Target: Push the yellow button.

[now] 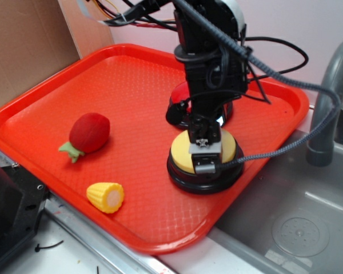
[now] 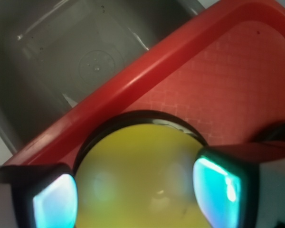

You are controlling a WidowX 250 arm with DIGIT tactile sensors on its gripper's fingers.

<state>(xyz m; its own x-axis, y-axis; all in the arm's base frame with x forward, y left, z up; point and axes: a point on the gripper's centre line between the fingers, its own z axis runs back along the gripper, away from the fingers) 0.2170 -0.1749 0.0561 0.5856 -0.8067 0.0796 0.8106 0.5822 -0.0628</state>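
On the near-right part of the red plastic tray (image 1: 57,108) w/ its waffle-textured floor sits the yellow button (image 1: 231,149), a big round buzzer w/ a pale yellow domed top on a glossy black ring base. We can read no brand, label or writing anywhere in either view.

The black end effector (image 1: 203,149) is right over the dome; in the exterior view it looks to be resting on or just above the yellow top, contact we can't confirm. In the wrist view its two fingers (image 2: 54,199) stand wide apart, one at each side of the dome (image 2: 137,175), w/ nothing gripped between them; so open, and wide.

Just behind the arm we see a red-topped button (image 1: 180,94) of the same shape, mostly hidden by the arm. Well to the left lie a red plush strawberry (image 1: 89,133) w/ green leaves and, nearer the front rim, a small yellow toy corn piece (image 1: 106,197). Right of the tray is a grey sink basin (image 1: 297,222) w/ a grey faucet (image 1: 328,85). A black cable (image 1: 286,145) loops over the tray's right edge. Brown cardboard (image 1: 23,45) stands at back left.
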